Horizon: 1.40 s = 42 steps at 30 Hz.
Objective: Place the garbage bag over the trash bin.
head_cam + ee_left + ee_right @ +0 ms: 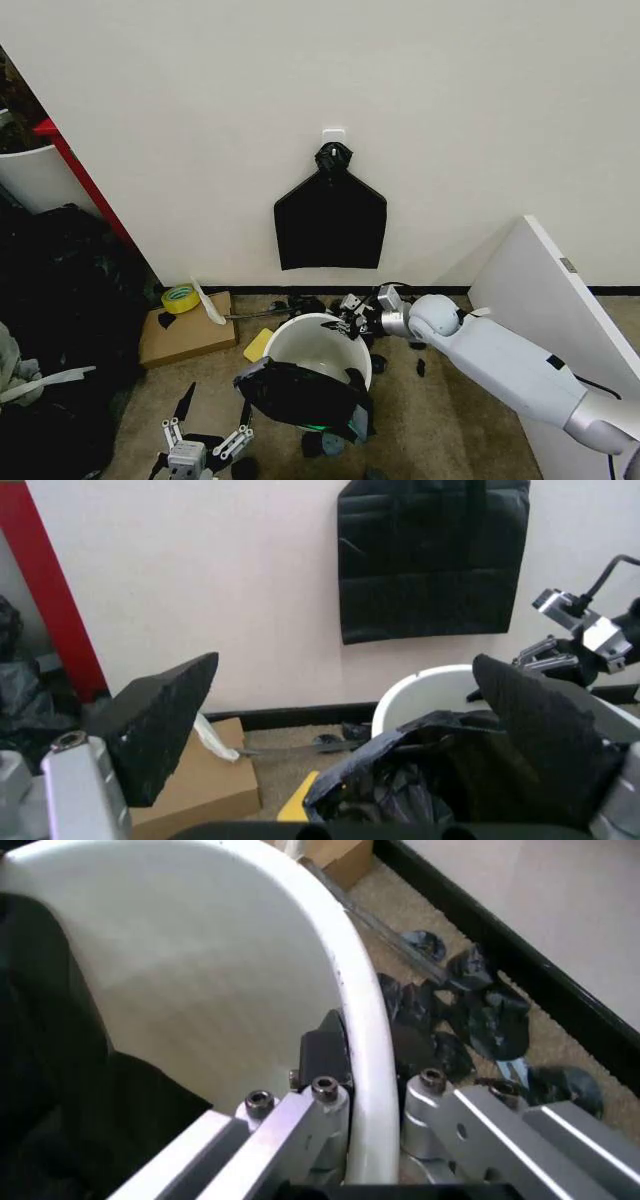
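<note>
The white trash bin [312, 345] stands on the carpet near the wall. The glossy black garbage bag [305, 395] hangs crumpled over its near rim and down its front side. My right gripper [352, 322] reaches in from the right to the far rim. In the right wrist view its fingers [320, 1061] straddle the bin's rim [368, 1057], one inside and one outside, shut on it. My left gripper [212, 420] is high at the near left of the bin. It is open, and its black pads [160, 720] stand wide apart with the bag [420, 776] beyond them.
A flat fan-shaped black bag [330, 220] hangs from a wall hook. A yellow tape roll [180, 297] sits by a cardboard box [185, 335]. Black scraps [300, 303] litter the floor behind the bin. A white board [545, 300] leans at the right, and dark bags [50, 300] pile at the left.
</note>
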{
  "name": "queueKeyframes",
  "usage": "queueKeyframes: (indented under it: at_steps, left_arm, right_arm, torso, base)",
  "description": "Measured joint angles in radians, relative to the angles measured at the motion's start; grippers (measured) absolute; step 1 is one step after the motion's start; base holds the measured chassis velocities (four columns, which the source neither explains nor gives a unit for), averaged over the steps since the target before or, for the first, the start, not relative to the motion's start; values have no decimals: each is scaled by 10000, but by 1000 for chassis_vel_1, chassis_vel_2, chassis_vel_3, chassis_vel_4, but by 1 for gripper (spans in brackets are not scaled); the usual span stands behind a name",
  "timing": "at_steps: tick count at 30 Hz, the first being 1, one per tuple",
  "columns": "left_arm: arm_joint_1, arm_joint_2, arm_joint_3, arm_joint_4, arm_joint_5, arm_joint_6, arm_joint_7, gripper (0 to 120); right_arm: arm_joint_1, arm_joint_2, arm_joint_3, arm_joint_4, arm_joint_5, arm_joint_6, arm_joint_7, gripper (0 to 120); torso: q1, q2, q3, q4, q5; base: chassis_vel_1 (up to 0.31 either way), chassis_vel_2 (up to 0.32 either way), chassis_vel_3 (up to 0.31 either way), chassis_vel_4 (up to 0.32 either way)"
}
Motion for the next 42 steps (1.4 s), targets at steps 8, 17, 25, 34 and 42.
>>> queueKeyframes:
  at_steps: [8, 17, 25, 34, 42]
  left_arm:
    - [-119, 28, 57, -48, -213, 124, 12, 100]
    - [-199, 190, 10, -119, -509, 211, 34, 100]
    - [-233, 265, 2, -274, -663, 426, 70, 100]
    - [-325, 296, 13, -328, -645, 578, 96, 100]
    - [-286, 287, -38, -328, -698, 571, 97, 100]
  right_arm:
    - [-1074, -179, 1098, 1187, 1425, 49, 1803, 1]
    - [-2781, -257, 2958, 2929, 2782, -1341, 5369, 1]
    - [-4537, 196, 4361, 4223, 2651, -1998, 6866, 1]
    - [-5218, 1130, 4788, 4563, 2594, -1861, 8400, 1]
    - [-5696, 1889, 4860, 4636, 2326, -1458, 9534, 1]
  torso:
    - [0, 0, 0, 2, 3]
    - [0, 0, 0, -1, 1]
    - [0, 0, 0, -1, 1]
    - [0, 0, 0, 1, 1]
    - [-1, 0, 0, 1, 1]
  base:
    - [0, 0, 0, 0]
    - [0, 0, 0, 0]
    - [0, 0, 0, 0]
    - [0, 0, 0, 0]
    - [0, 0, 0, 0]
